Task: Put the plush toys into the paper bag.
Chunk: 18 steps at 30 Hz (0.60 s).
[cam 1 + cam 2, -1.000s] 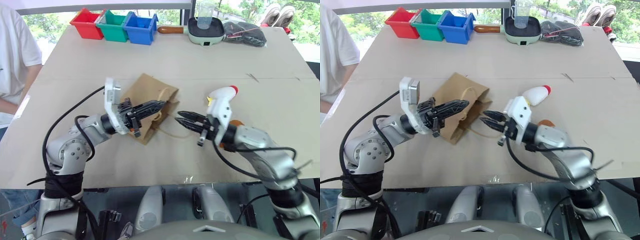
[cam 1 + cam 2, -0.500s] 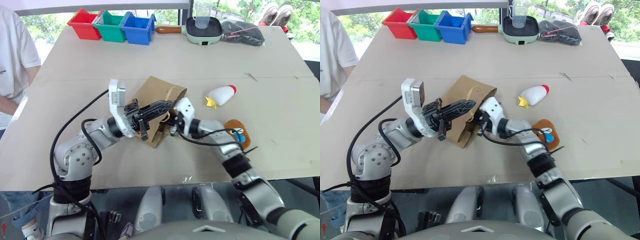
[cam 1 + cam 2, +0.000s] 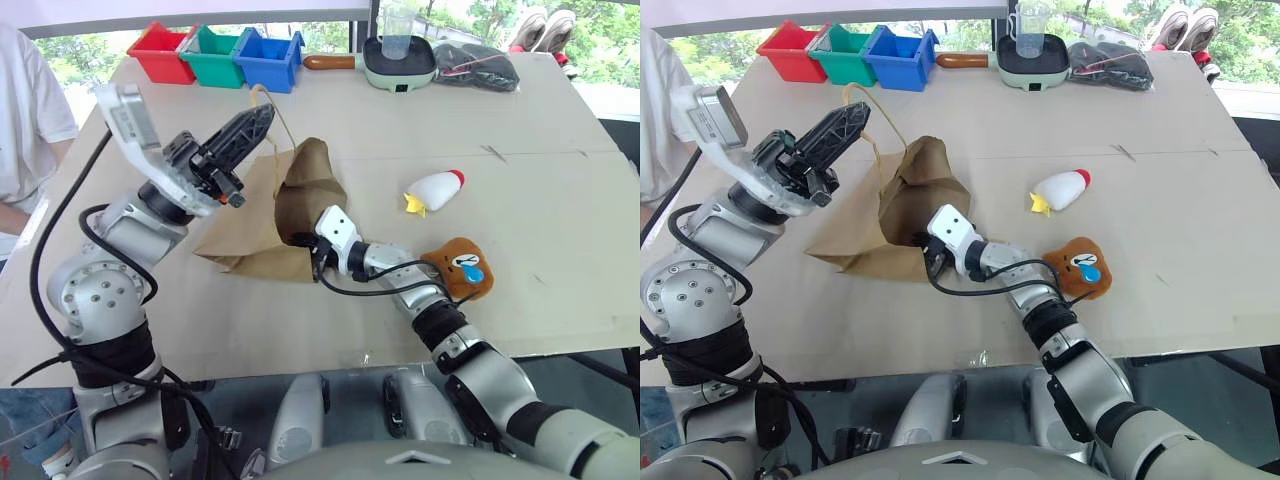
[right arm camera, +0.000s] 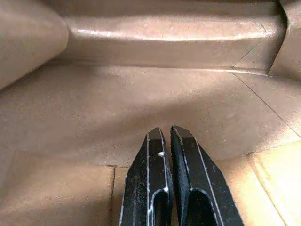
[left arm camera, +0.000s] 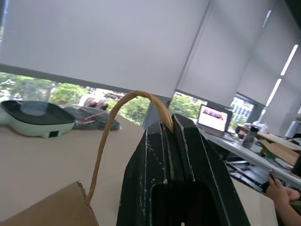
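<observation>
bag: paper bag [image 3: 285, 215] lay on table [image 3: 400, 130], mouth lifted | my left gripper [image 3: 245, 125] clenched on its handle [image 3: 275, 110] | my right gripper [image 4: 167, 136] closed empty inside | brown toy [image 3: 462, 270], white toy [image 3: 438, 189] outside, beside my right arm

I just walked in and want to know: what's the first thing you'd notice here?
The paper bag in the middle of the table, pulled up by one handle pinched in the left hand, while the right hand pokes shut inside its mouth. Beside it lie the crying brown plush and the white plush.
</observation>
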### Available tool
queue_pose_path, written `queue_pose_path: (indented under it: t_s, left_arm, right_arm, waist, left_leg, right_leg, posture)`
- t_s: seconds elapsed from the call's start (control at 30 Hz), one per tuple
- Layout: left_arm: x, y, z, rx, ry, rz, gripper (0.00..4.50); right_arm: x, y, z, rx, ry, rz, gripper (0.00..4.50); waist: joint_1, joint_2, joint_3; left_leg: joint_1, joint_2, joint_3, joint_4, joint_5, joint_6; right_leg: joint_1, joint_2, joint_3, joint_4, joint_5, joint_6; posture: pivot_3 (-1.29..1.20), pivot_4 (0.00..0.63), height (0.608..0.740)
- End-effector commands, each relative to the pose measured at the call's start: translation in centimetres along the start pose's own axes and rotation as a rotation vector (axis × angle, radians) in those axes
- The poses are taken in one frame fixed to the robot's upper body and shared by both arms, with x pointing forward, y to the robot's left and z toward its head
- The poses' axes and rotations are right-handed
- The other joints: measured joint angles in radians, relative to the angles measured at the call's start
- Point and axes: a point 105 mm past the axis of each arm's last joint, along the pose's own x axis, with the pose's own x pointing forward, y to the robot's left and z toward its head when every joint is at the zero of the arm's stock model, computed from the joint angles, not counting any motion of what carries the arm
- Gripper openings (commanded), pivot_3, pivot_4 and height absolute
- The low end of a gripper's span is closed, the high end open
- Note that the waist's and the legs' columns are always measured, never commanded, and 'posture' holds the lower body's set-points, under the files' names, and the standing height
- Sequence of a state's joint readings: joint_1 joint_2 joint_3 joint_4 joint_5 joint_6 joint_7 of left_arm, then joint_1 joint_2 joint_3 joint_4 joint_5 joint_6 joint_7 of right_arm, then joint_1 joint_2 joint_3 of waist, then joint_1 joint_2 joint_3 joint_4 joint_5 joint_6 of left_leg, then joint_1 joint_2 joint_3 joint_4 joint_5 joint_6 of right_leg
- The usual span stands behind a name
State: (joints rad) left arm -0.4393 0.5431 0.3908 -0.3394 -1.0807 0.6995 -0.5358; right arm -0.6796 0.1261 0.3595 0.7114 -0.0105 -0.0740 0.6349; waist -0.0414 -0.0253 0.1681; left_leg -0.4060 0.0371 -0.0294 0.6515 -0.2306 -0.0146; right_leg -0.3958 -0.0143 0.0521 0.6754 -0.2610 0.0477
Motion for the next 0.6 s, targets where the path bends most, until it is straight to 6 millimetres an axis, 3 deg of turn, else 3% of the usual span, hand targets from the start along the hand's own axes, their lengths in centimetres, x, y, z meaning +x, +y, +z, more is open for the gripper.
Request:
queue_pose_path:
  t_s: [0.03,0.13,0.33,0.5,0.6]
  left_arm:
    - [0.5,0.8,1.5,0.231,-0.011,0.113,0.00]
    - [0.6,1.4,1.6,0.308,-0.017,0.181,0.00]
    - [0.5,2.0,1.9,0.356,-0.050,0.299,0.00]
    - [0.4,0.8,0.7,0.403,0.065,0.173,0.00]
    - [0.2,0.3,0.3,0.397,0.126,0.081,0.00]
  right_arm:
    - [0.3,-0.1,-3.2,0.018,0.161,-0.075,0.02]
    - [0.7,0.0,-3.1,-0.017,0.177,-0.089,0.02]
    - [1.2,-0.7,-3.9,-0.087,0.267,-0.195,0.02]
    - [1.3,-1.7,-2.0,-0.021,0.227,-0.220,0.02]
    - [0.4,-2.1,0.2,-0.017,0.134,-0.177,0.02]
  waist:
    - [-0.001,0.000,0.000]
    - [0.000,0.001,-0.001]
    - [0.003,0.000,-0.004]
    - [0.006,0.001,-0.005]
    - [0.006,0.002,-0.005]
  left_leg:
    - [0.002,0.000,0.001,0.000,0.000,0.000]
    - [0.010,0.000,0.003,-0.003,0.000,0.000]
    - [0.012,0.000,0.000,-0.002,0.002,-0.004]
    - [0.012,0.000,0.000,-0.002,0.002,-0.004]
    - [0.011,0.000,-0.001,-0.003,0.002,-0.004]
  right_leg:
    - [0.000,0.000,0.001,0.001,0.000,0.000]
    - [0.006,0.000,0.002,0.002,-0.001,-0.002]
    - [0.009,0.001,0.001,0.002,-0.001,-0.002]
    - [0.010,0.001,0.001,0.002,-0.001,-0.002]
    - [0.009,0.001,-0.001,0.001,-0.002,-0.002]
  posture:
    - [0.00,0.150,0.740]
    - [0.00,0.150,0.740]
    - [0.00,0.150,0.740]
    - [0.00,0.150,0.740]
    - [0.00,0.150,0.740]
